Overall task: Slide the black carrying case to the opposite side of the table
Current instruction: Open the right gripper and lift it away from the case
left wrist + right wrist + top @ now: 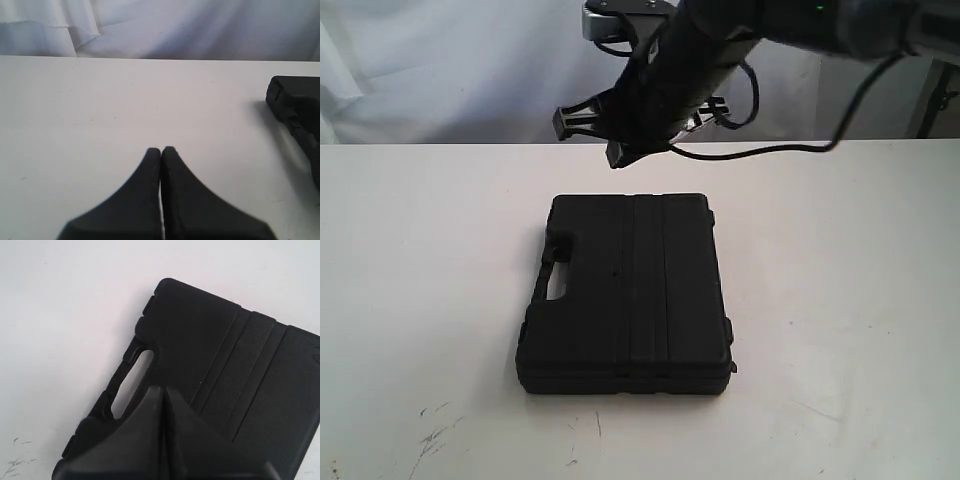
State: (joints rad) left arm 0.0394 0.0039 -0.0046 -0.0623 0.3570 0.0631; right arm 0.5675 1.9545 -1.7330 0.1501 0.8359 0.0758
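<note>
**Two grippers pressed together, case flat at mid-table**

Right gripper [161, 389]: fingers pressed together tip to tip, nothing between them. In its wrist view it sits over the black carrying case [225, 365], with the tips lined up near the handle slot [132, 382]. No contact with the lid shows.

Exterior view: the right arm [690, 60] comes in from the upper right and reaches across the middle. Its end hangs above and behind the far edge of the case, apart from it. A black cable [770, 150] loops down from the arm to just above the table's far edge.

Left gripper [161, 150]: fingers also pressed together, holding nothing, above bare table [100, 110]. One corner of the case shows at the side of this view, well apart from the tips.

Case: closed, lying flat on its broad side near the middle of the white table. The handle slot faces the left side of the exterior view. Ribbed bands run along the lid from the near edge to the far edge.

Table: dark scratch marks [435, 435] on the near left, apart from the case. White cloth [420, 70] hangs behind the far edge.
</note>
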